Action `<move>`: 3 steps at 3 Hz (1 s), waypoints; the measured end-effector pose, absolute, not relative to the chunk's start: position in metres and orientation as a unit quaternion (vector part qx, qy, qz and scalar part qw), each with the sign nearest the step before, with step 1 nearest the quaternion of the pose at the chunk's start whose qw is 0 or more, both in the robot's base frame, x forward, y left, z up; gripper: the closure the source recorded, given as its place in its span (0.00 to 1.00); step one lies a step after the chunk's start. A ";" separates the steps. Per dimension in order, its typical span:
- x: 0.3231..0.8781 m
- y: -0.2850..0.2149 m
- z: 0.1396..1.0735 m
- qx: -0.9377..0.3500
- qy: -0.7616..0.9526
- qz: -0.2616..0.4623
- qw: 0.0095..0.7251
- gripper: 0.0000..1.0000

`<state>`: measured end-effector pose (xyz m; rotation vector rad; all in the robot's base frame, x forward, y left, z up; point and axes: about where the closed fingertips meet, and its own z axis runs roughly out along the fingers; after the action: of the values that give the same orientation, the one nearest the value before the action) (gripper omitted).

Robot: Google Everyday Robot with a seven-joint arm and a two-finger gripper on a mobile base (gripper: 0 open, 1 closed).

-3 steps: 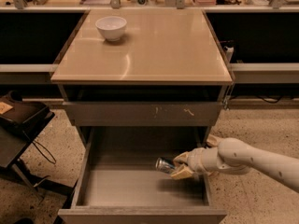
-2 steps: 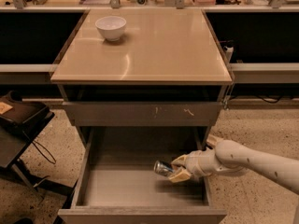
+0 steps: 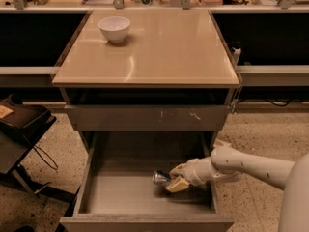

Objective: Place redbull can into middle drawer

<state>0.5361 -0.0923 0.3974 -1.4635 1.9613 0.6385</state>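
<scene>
While the middle drawer (image 3: 126, 195) stands pulled out at the bottom of the cabinet, its smooth grey floor and low side walls are open to view from above. The redbull can (image 3: 161, 178) is inside this drawer, right of centre and closer to the plain front edge than to the back. It lies tipped over toward horizontal, with its silver end facing left. Whether it rests on the drawer floor or hangs just above it cannot be determined.

The pincer (image 3: 175, 178) is inside the drawer at the can's right end, clenched on the can. One tan finger (image 3: 176, 169) shows above the can and the other below it. The white arm (image 3: 253, 165) enters from the lower right and crosses over the drawer's right wall.

Directly above the open drawer is a closed grey drawer front (image 3: 147, 117) bearing pale scratch marks right of its centre. Above that front is a dark open gap under the table (image 3: 164, 52), which has a beige, glossy top. A white bowl (image 3: 114, 28) stands upright on the table near its rear left corner, well apart from the can.

A dark stand (image 3: 21, 129) sits on the speckled floor (image 3: 270, 129) to the left of the cabinet.
</scene>
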 end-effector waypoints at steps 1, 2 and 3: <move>0.534 -0.063 0.360 -0.564 0.736 0.258 0.270 1.00; 0.533 -0.057 0.357 -0.567 0.734 0.262 0.267 0.81; 0.533 -0.057 0.357 -0.567 0.734 0.262 0.267 0.58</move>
<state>0.5329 -0.0573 0.3573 -1.5306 1.9797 0.7060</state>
